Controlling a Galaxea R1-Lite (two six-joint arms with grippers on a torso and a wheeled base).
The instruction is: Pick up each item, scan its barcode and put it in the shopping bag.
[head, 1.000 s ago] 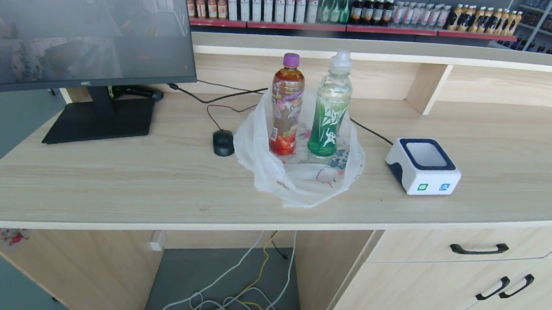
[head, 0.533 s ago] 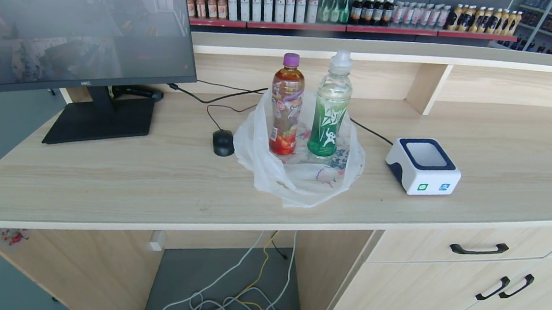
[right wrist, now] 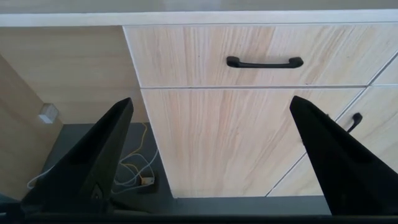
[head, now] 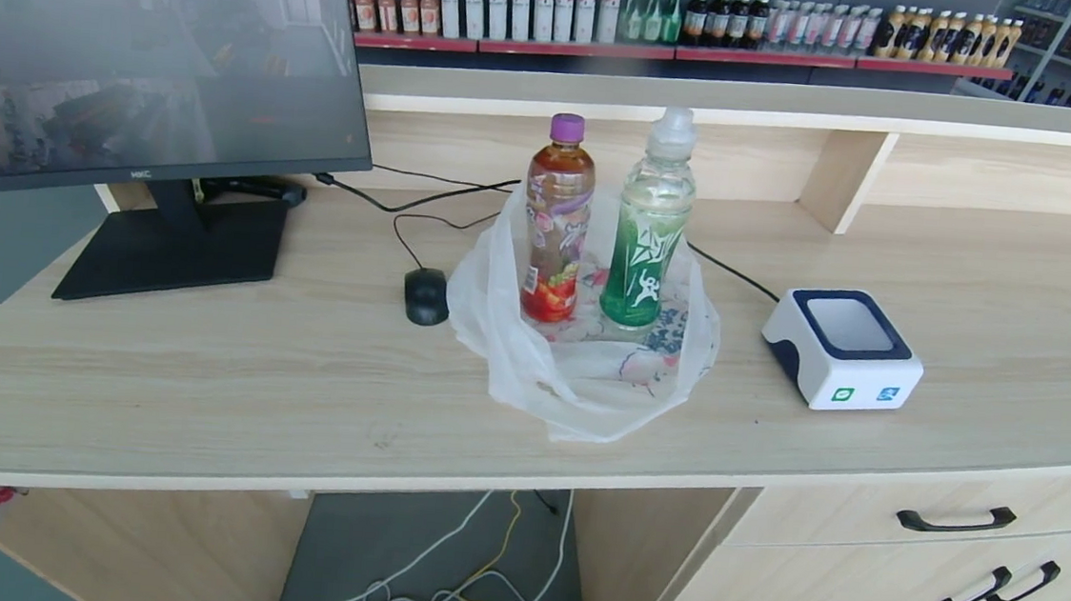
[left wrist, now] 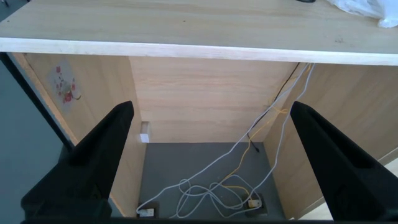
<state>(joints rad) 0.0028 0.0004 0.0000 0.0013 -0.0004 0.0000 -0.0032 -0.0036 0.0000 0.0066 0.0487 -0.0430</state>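
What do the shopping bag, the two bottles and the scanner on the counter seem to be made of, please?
Shopping bag: thin, translucent white plastic film, crumpled and slumped.
Purple-capped bottle and green-labelled bottle: probably clear, glossy plastic, since the contents show through.
Scanner: apparently a hard, smooth plastic casing in white and navy.

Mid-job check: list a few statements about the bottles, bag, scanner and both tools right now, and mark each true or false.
1. The purple-capped bottle and the green-labelled bottle stand upright in the shopping bag. True.
2. The scanner sits between the shopping bag and the mouse. False: the bag lies between them.
3. The left tool grips a bottle. False: it is open and empty, below the counter.
4. The right tool is open, facing the drawer fronts. True.
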